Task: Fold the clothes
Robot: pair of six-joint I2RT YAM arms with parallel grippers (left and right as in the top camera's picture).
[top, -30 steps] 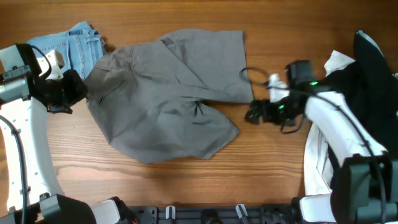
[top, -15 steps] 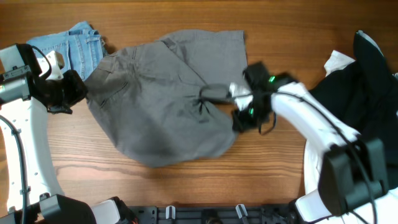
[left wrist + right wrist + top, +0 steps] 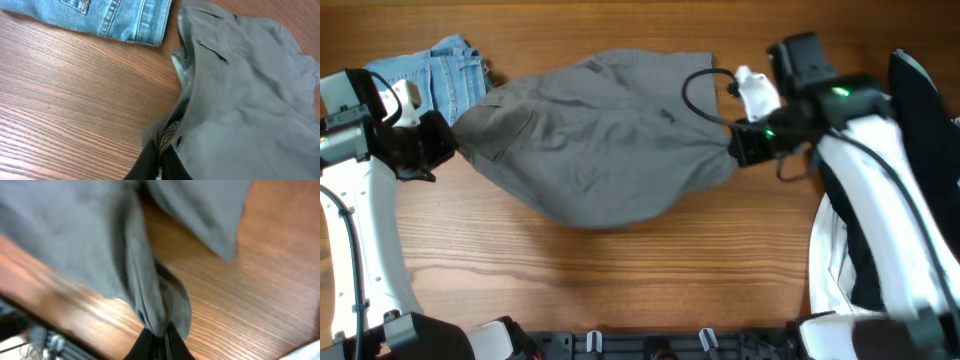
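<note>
Large mid-grey shorts (image 3: 600, 135) lie stretched across the middle of the table, pulled taut between both arms. My left gripper (image 3: 450, 150) is shut on their left edge, where striped pale lining (image 3: 170, 132) shows between the fingers (image 3: 150, 162). My right gripper (image 3: 735, 150) is shut on a bunched fold of the same grey shorts (image 3: 155, 305) at their right end, lifted off the wood. Light-blue denim shorts (image 3: 435, 70) lie at the back left, beside the grey shorts (image 3: 240, 100); their hem (image 3: 115, 20) shows in the left wrist view.
A heap of black and white garments (image 3: 890, 130) sits at the right edge, under and beyond my right arm. Bare wooden table (image 3: 640, 280) runs along the front. A dark rail (image 3: 650, 345) lines the near edge.
My right gripper went from open beside the shorts to shut on their right leg, then rose almost straight up, lifting the cloth. The shorts now stretch flatter. The left arm has stayed put.
</note>
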